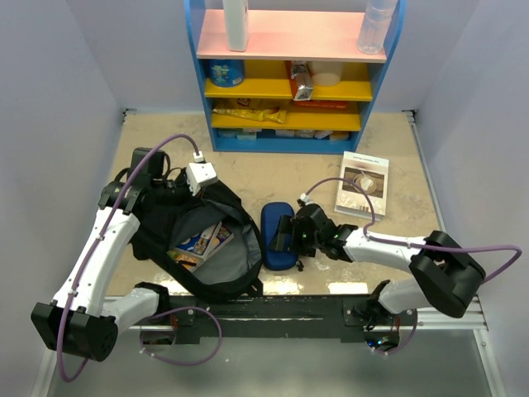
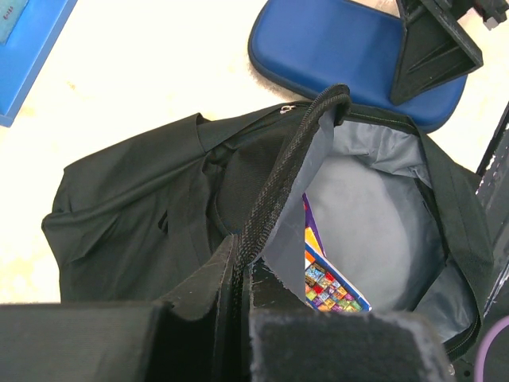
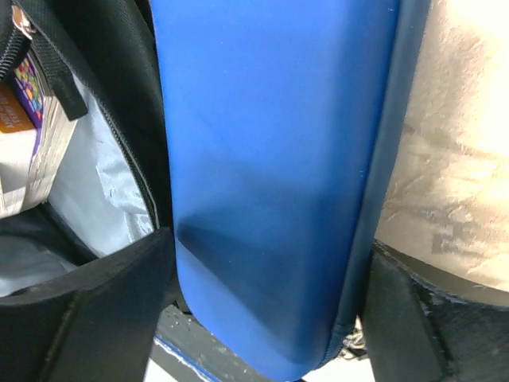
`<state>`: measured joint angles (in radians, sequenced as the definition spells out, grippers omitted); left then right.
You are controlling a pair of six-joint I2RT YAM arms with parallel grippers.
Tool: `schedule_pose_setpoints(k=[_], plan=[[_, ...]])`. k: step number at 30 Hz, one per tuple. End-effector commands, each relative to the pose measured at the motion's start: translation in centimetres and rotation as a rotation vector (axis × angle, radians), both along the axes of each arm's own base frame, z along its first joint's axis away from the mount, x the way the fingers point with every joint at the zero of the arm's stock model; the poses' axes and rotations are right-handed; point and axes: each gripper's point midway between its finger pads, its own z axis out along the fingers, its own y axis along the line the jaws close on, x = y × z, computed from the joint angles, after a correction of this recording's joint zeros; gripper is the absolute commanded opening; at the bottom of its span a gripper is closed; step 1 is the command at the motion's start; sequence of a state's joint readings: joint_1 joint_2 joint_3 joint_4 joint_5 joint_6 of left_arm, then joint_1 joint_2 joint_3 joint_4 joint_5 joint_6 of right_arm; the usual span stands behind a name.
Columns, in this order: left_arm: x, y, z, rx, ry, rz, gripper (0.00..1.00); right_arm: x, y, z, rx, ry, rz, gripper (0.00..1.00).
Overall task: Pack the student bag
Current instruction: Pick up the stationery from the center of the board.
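The black student bag [image 1: 157,227] lies open at the left, its grey lining showing in the left wrist view [image 2: 374,215]. A colourful book [image 1: 202,240] sits inside it [image 2: 334,286]. My left gripper [image 1: 193,194] is shut on the bag's zipper rim [image 2: 274,183] and holds the mouth open. The dark-blue pencil case [image 1: 273,223] lies on the table just right of the bag. My right gripper [image 1: 287,234] straddles the case [image 3: 270,143], and its fingers [image 3: 95,310] press on both long sides. The bag's rim [image 3: 127,95] lies right beside the case.
A blue shelf unit [image 1: 289,74] with yellow and pink boards, bottles and packets stands at the back. A pale book [image 1: 364,184] lies on the table at the right. A black mounting rail [image 1: 273,308] runs along the near edge. Grey walls close both sides.
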<state>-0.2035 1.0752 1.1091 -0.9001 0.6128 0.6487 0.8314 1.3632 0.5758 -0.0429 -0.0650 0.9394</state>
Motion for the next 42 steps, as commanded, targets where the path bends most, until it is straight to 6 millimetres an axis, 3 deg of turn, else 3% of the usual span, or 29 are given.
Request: schedule_pose_setpoints(k=[1,3,12,13,15,16,17,18,25,31,34,38,40,41,42], plan=[[1.5,-0.5,3.3,-0.032,-0.124,-0.016,0.00,0.1,0.8,0.7,0.073,-0.051,0.042,0.81],[1.5,-0.5,3.2,-0.032,-0.120,-0.016,0.00,0.2,0.6,1.4,0.097,-0.069,0.030,0.74],[1.6,-0.7,3.6,-0.049,-0.125,-0.020,0.00,1.4,-0.2,8.8,0.186,-0.236,-0.019,0.27],[1.6,-0.7,3.6,-0.051,-0.123,-0.018,0.00,1.1,-0.5,8.6,0.164,-0.222,-0.018,0.18],[1.7,-0.8,3.8,-0.058,-0.127,-0.018,0.00,1.1,-0.2,9.9,0.159,-0.231,0.012,0.13],[1.7,-0.9,3.9,-0.064,-0.126,-0.010,0.00,0.6,-0.5,9.6,0.127,-0.202,0.026,0.11],[1.8,-0.9,4.1,-0.069,-0.130,-0.010,0.00,0.4,-0.6,9.7,0.105,-0.199,0.047,0.09],[1.9,-1.0,4.2,-0.072,-0.132,-0.007,0.00,0.3,-0.1,11.0,0.111,-0.208,0.071,0.07],[3.9,-0.9,6.5,-0.121,-0.182,0.094,0.00,-4.1,-0.1,13.5,0.067,-0.189,0.225,0.04],[4.8,-0.9,9.4,-0.163,-0.241,0.139,0.00,-7.6,0.6,13.4,0.062,-0.156,0.328,0.02],[4.4,-1.0,9.4,-0.167,-0.234,0.129,0.00,-8.1,0.3,12.7,0.015,-0.132,0.340,0.02],[2.0,-1.9,7.8,-0.162,-0.162,0.026,0.00,-7.6,0.0,12.6,-0.025,-0.149,0.312,0.01],[0.7,-2.8,7.1,-0.166,-0.126,-0.054,0.00,-6.0,-0.6,12.9,-0.119,-0.212,0.295,0.01],[-0.2,-3.1,6.3,-0.158,-0.086,-0.080,0.00,-4.9,0.2,14.7,-0.122,-0.254,0.293,0.01],[-0.7,-3.4,6.0,-0.160,-0.069,-0.107,0.00,-3.5,0.1,14.1,-0.211,-0.275,0.275,0.01]])
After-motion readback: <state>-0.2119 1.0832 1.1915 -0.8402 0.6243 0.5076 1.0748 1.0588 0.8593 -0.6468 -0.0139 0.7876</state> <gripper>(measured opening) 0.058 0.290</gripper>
